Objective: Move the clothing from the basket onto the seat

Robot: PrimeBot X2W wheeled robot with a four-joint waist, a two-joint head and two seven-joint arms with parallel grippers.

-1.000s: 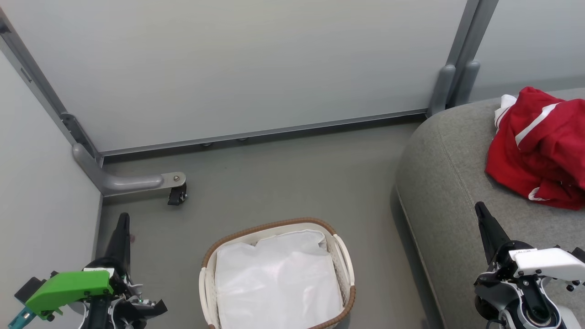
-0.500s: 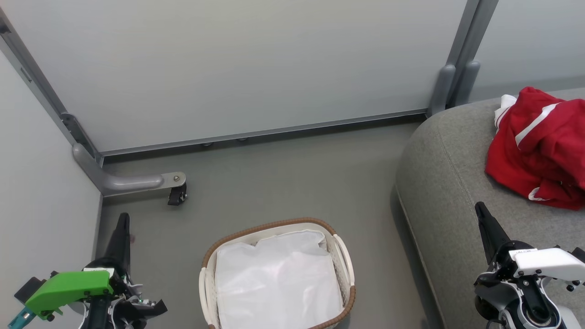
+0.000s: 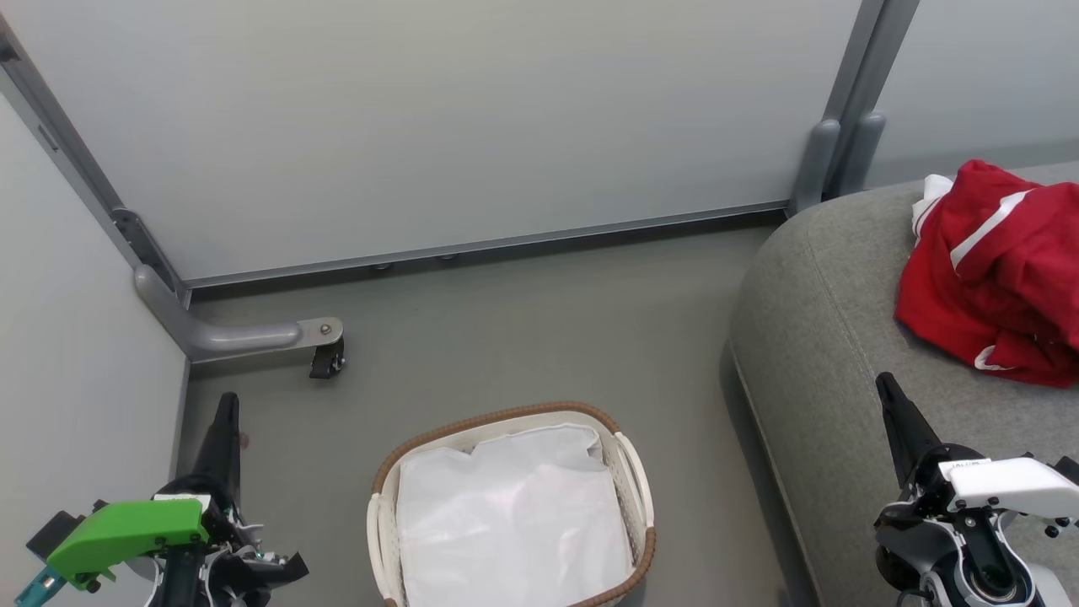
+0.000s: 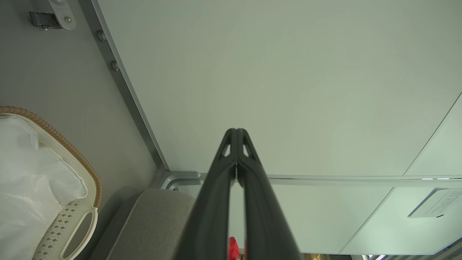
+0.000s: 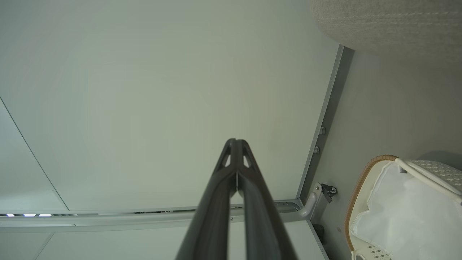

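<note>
Nothing has moved — left gripper point(image 3: 226, 403) and right gripper point(image 3: 883, 384) idle, fingers together, empty. Clothes point(image 3: 995, 270) on sofa point(image 3: 826, 337); basket point(image 3: 506, 415) holds just liner point(image 3: 514, 514) — another grab would likely snag it.

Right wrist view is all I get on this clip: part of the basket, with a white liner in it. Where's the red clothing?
Observer: The clothing lies bunched on the seat, to the right of the basket.
Operator: Is the left end effector holding anything?
Observer: No. The left end effector is shut on nothing and hangs to the left of the basket.
</note>
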